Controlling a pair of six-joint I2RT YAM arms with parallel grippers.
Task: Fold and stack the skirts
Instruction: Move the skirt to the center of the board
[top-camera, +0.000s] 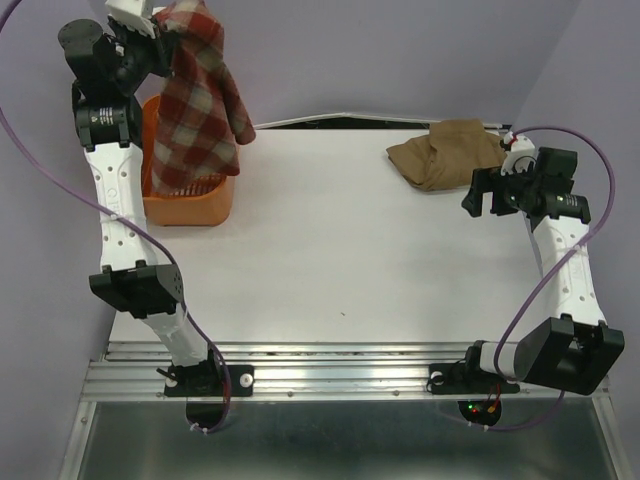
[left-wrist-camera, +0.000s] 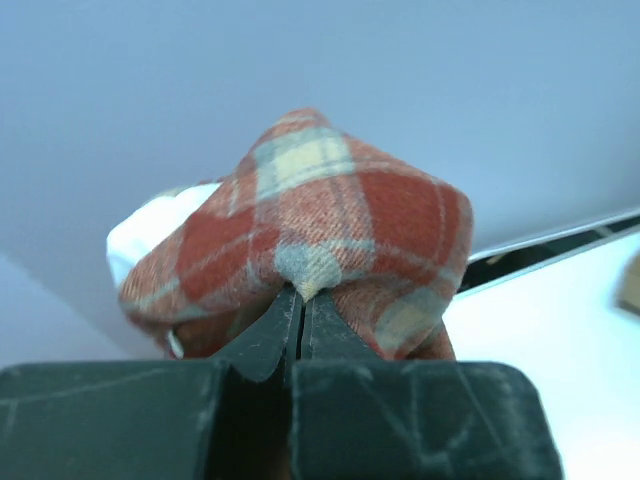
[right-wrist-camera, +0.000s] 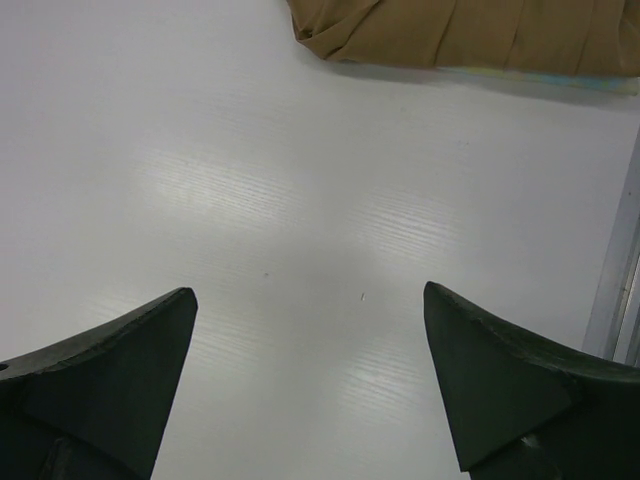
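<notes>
Pinching the plaid skirt (top-camera: 200, 100), left hand (left-wrist-camera: 301, 300) hangs above the basket (top-camera: 190, 208).

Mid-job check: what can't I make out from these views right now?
Top view: the plaid skirt hangs over the orange basket, hiding its inside.
Left wrist: beyond the left gripper only a pinched bunch shows; the rest is out of frame.
Right wrist: tan skirt cut by the top edge; pale sliver under it too small to identify.
</notes>
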